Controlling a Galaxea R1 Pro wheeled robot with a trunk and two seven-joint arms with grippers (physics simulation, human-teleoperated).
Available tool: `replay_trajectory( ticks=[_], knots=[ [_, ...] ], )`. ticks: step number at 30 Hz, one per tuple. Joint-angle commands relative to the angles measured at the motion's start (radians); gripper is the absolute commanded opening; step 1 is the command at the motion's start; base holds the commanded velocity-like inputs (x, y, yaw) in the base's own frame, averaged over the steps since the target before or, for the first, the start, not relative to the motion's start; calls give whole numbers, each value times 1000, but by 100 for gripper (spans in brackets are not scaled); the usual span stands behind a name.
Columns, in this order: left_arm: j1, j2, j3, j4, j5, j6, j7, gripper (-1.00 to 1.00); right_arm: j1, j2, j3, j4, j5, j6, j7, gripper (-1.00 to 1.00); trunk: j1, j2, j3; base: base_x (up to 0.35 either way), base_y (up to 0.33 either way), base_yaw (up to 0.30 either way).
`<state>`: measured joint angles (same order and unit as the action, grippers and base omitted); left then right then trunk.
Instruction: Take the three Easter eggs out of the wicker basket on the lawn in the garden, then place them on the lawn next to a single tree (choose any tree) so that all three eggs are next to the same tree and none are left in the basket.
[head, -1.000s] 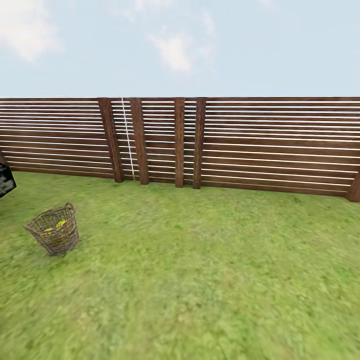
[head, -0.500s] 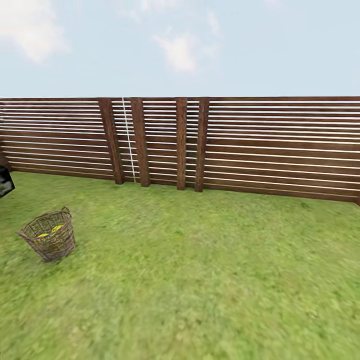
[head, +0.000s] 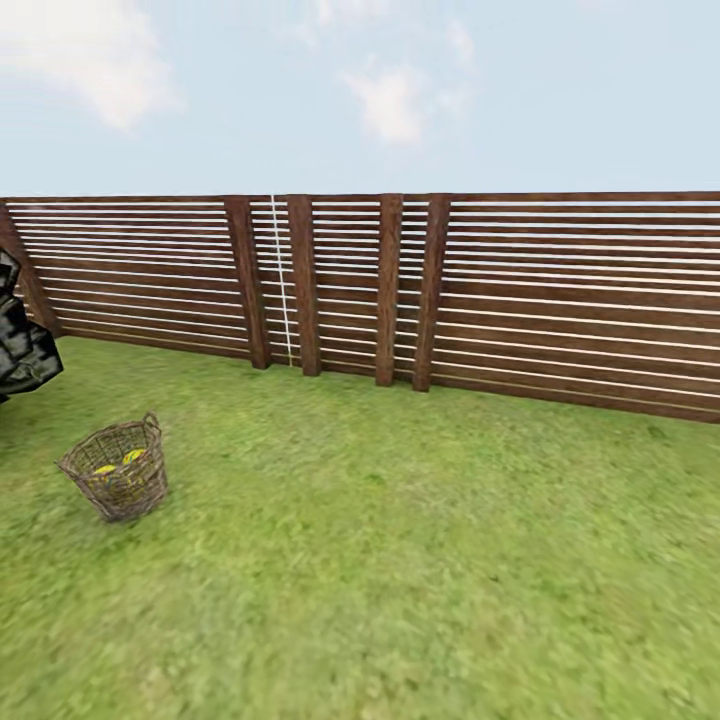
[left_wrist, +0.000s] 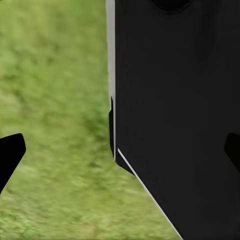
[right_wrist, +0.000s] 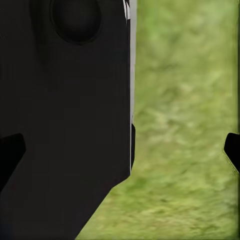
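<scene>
I was on the approach step: the wicker basket (head: 115, 483) with the Easter eggs (head: 118, 464) stood far left on the lawn (head: 420, 560), both tools (left_wrist: 120, 147) (right_wrist: 120, 150) spread apart and empty, so next I needed to drive closer.

No text, label, brand, number or sign readable anywhere: none on the fence (head: 450, 290), none on the basket (head: 118, 482), none on the dark robot body (left_wrist: 175, 115) seen from the wrists.
</scene>
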<state>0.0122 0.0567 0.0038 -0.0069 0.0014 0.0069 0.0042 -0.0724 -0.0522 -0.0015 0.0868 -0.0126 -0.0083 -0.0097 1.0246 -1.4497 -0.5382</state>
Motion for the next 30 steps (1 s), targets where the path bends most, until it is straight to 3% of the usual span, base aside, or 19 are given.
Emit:
replay_trajectory(
  ticks=[1, 8, 30],
  knots=[
    [0, 0, 1, -1, 0, 1, 0, 100, -1, 0, 0, 2, -1, -1, -1, 100, 0, 0, -1, 252, -73, 13],
    [0, 0, 0, -1, 0, 1, 0, 100, -1, 1, 0, 2, -1, -1, -2, 100, 0, 0, -1, 250, -73, 98],
    [0, 0, 0, 0, 0, 1, 0, 100, -1, 2, 0, 2, -1, 1, -3, 100, 0, 0, -1, 231, -73, 250]
  ],
)
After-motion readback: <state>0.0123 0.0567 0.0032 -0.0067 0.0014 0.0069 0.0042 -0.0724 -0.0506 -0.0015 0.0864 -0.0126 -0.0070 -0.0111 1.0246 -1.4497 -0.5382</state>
